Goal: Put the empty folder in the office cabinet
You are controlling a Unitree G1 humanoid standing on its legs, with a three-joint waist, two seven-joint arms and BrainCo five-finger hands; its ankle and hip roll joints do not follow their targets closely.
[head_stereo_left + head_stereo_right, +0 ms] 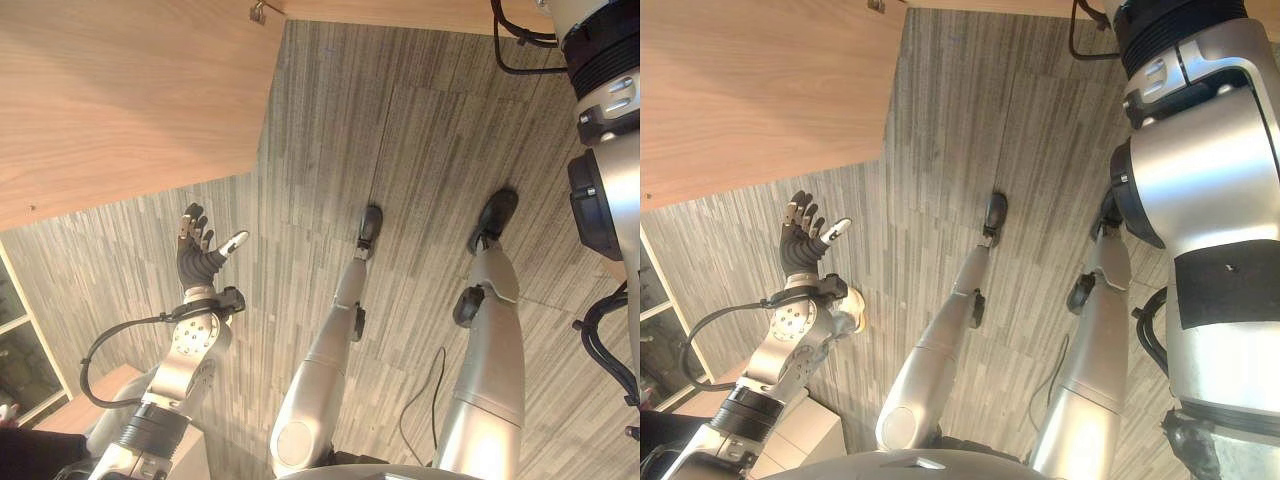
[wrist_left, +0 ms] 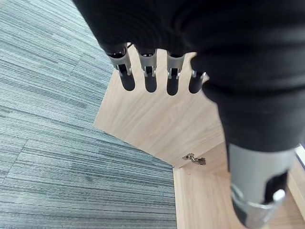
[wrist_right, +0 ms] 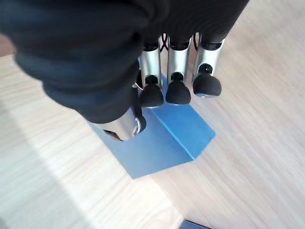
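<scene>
While the right hand (image 3: 143, 90) grips the folder (image 3: 164, 138), its dark-tipped fingers (image 3: 177, 90) curl down over the upper edge and the thumb presses the near face, so the hand is closed on it. One folder seen: smooth, matte, blue, made of flat panels meeting at a sharp crease, the visible part a wedge with straight edges. Crease runs diagonally away from the fingers; the pointed corner aims away from the hand. Full long axis cannot be read, since the hand covers the upper part. Folder sits against a pale wood-grain surface (image 3: 248, 143), light oak look, fine straight grain; a second small blue corner (image 3: 193, 224) shows near that surface's edge.

Left hand (image 1: 198, 255) is raised beside the cabinet door (image 1: 120, 100), fingers straight and spread, holding nothing. Door: one flat panel of light wood laminate, smooth, square-edged. One small metal hinge (image 2: 194, 159) sits at the inner corner where the door meets the cabinet side (image 2: 205, 200). Floor (image 1: 420, 150) below the door is grey carpet tile with fine striped texture.
</scene>
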